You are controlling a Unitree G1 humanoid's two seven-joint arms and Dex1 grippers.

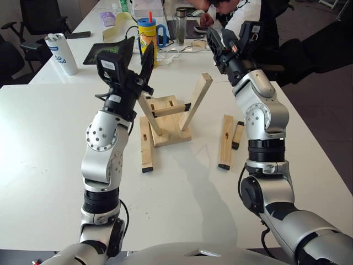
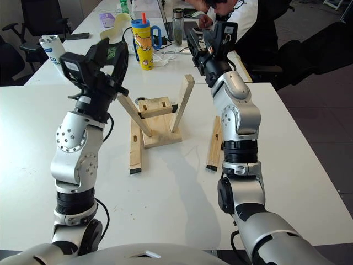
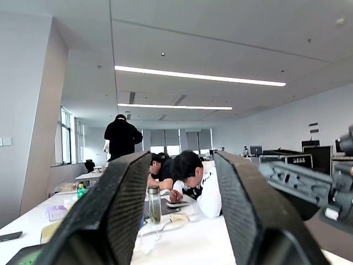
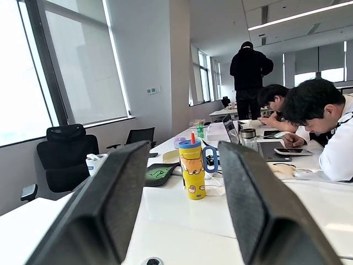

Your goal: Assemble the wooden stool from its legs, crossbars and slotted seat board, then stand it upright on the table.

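Observation:
The slotted seat board (image 1: 172,132) lies flat on the white table. Two legs stand tilted up out of it, one on the left (image 1: 149,115) and one on the right (image 1: 197,100), with a crossbar (image 1: 170,110) between them. A loose leg (image 1: 146,145) lies on the table left of the board. Another loose leg (image 1: 225,142) and a short crossbar (image 1: 237,135) lie to its right. My left gripper (image 1: 137,53) is raised above the left standing leg, open and holding nothing (image 3: 182,160). My right gripper (image 1: 215,37) is held high behind the right leg, also open and holding nothing (image 4: 185,149).
On the far table stand a yellow cup (image 1: 147,34) with a blue handle, a white bottle (image 1: 60,53), a clear bottle (image 1: 181,25) and a dark pad (image 1: 102,53). A person sits behind it. Bare tabletop (image 1: 44,143) lies in front and to the left.

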